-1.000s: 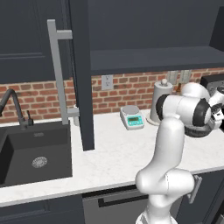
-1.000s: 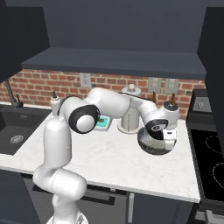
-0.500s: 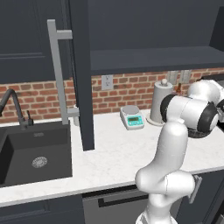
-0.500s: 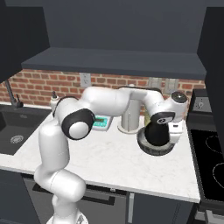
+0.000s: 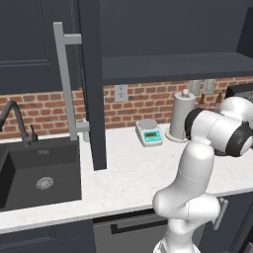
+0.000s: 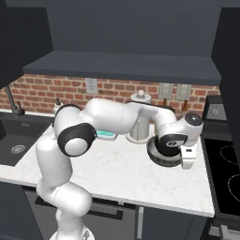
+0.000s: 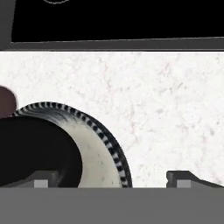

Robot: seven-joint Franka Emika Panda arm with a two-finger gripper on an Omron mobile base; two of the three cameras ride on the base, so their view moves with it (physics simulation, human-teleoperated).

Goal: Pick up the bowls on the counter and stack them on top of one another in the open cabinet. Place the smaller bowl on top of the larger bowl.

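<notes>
1. The grey bowl (image 6: 165,154) sits on the counter (image 6: 117,173) at its right end, near the stovetop (image 6: 225,178), with the arm's wrist hanging right over it in the right base view.
2. In the hand view the grey bowl (image 7: 94,144) fills the lower left: a streaked, striped rim, a pale side and a dark inside.
3. The black bowl cannot be made out apart from the grey one; the dark mass inside the grey rim may be it, but I cannot tell.
4. The gripper (image 7: 111,177) is spread wide: one fingertip (image 7: 41,178) lies over the bowl's dark inside, the other (image 7: 186,178) over bare counter outside the rim. It holds nothing, and the rim lies between the tips.
5. The cabinet (image 5: 163,66) is open above the counter, its shelf dark and bare, its door (image 5: 91,84) swung out with the bar handle (image 5: 64,84) facing the sink (image 5: 39,173).
6. Against the brick wall stand a paper-towel roll (image 5: 181,114) and a small scale (image 5: 149,132), well left of the bowl.
</notes>
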